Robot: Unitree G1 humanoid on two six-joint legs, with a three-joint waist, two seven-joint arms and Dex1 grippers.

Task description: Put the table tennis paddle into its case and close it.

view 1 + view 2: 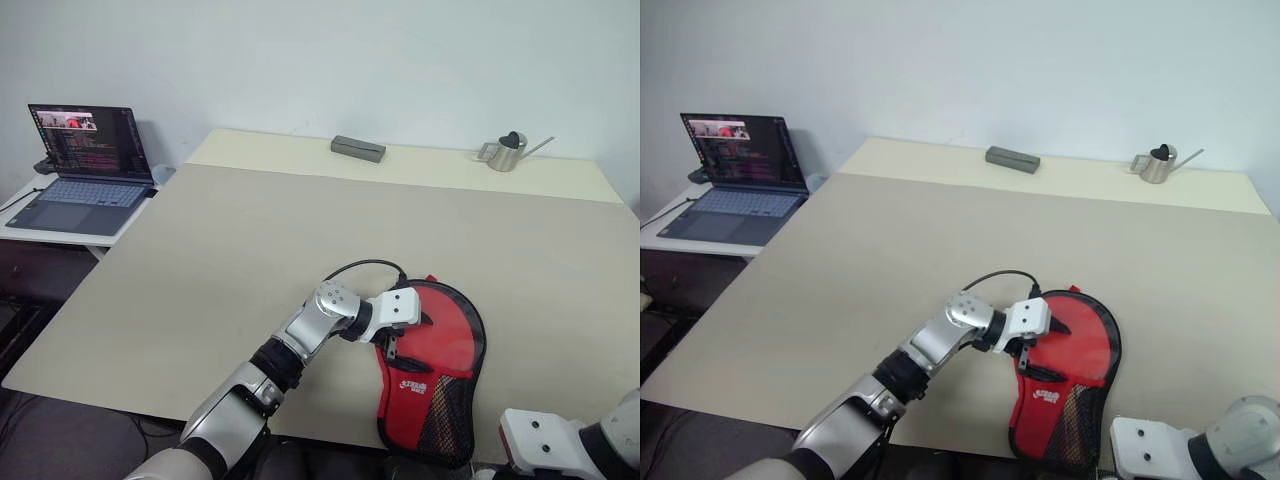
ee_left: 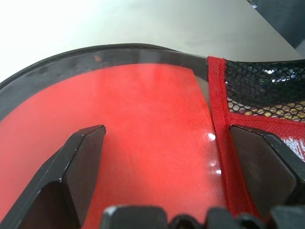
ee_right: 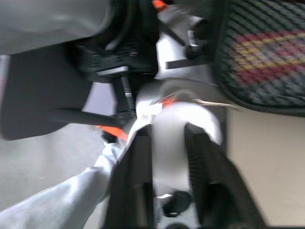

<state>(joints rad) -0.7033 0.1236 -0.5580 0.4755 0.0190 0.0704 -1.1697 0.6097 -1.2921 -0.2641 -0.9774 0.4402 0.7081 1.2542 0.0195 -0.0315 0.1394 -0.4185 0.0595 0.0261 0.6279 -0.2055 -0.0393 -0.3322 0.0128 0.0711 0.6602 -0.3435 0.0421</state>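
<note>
Now left hand spread wide on case overhanging table front edge; right hand's state unclear.

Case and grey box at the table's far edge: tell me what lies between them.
Nothing: in the left eye view, bare table runs from the case to the grey box.

One case, one grey box, one small metal watering can, and one open laptop on the side desk.
</note>
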